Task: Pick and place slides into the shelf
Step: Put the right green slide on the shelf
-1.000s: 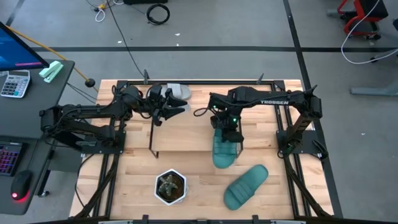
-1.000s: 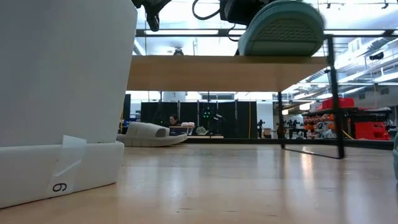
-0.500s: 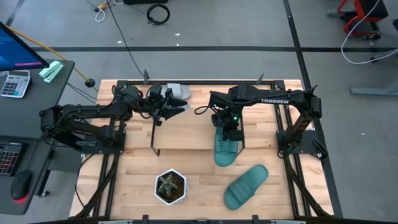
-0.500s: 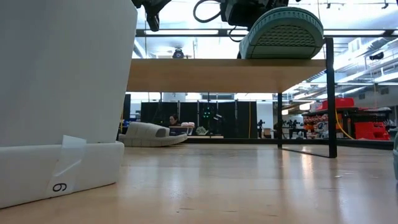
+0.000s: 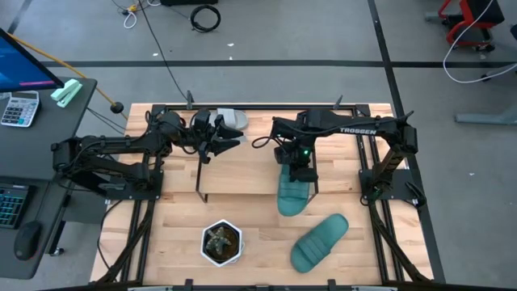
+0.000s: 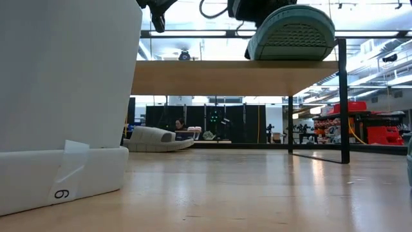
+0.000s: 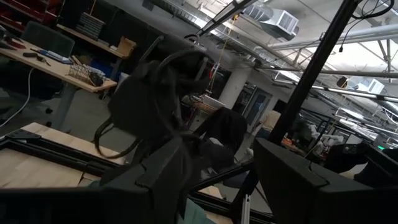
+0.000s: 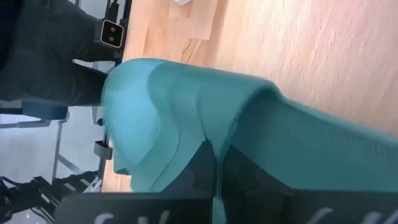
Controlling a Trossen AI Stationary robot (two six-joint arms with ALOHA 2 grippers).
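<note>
The wooden tabletop (image 5: 242, 212) sits inside a black frame on a grey concrete floor, with cables trailing across the floor beyond the far edge and a dark desk with a calculator (image 5: 18, 107) at the left. A white hexagonal planter (image 5: 221, 242) stands near the front edge; in the low view its white wall (image 6: 64, 96) fills the left side, and the room behind shows dark racks, benches and ceiling lights.

The shelf (image 5: 242, 171) lies across the middle of the table, its board seen edge-on in the low view (image 6: 232, 76) on thin black legs. The right gripper (image 5: 297, 166) is over the shelf's right end, its fingers closed on the strap of a teal slide (image 5: 292, 196) whose toe hangs past the shelf's near edge; the right wrist view shows the strap pinched between the two dark fingers (image 8: 249, 180). A second teal slide (image 5: 318, 241) lies on the tabletop near the front right. A grey slide (image 5: 229, 120) sits at the far side, just beside the left gripper (image 5: 212, 144), whose fingers stand apart with nothing between them. The same grey slide (image 6: 158, 139) rests on the tabletop far back, seen under the shelf.

Against the frame one second back, the held slide sits slightly lower and closer to the board; the left arm has not shifted.
</note>
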